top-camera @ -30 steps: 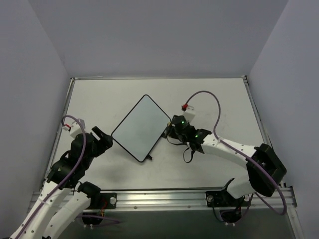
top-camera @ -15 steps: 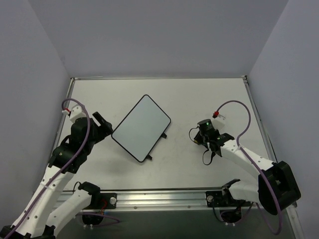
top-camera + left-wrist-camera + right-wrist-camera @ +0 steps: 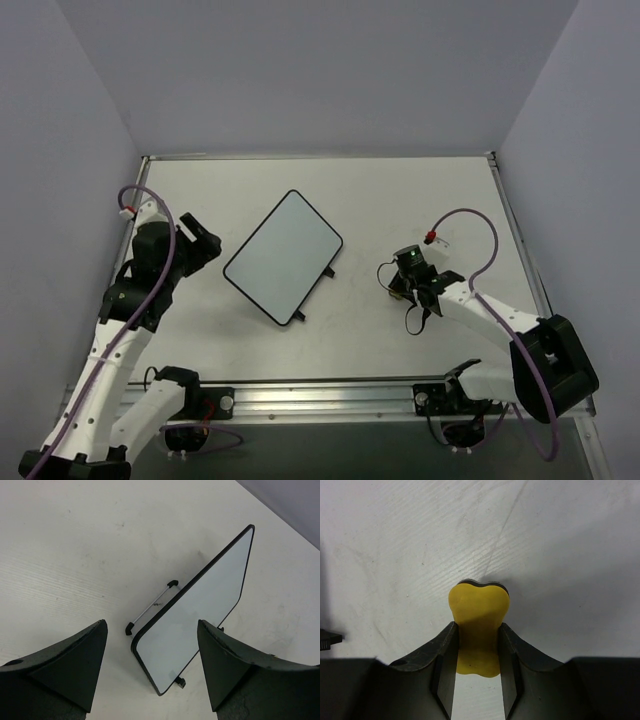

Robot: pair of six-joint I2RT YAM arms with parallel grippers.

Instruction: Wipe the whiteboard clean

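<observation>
A pale table (image 3: 430,200) holds a small white rectangular whiteboard with a thin black frame (image 3: 283,256), set diagonally at its middle, well apart from both arms. Unheld, it may skid under wiping. The left gripper (image 3: 152,625) hangs spread and empty. The right gripper (image 3: 477,627) clamps a small yellow foam sponge (image 3: 478,600), which could twist free. Faint marks on the board are hard to judge; the sponge's underside is hidden.
</observation>
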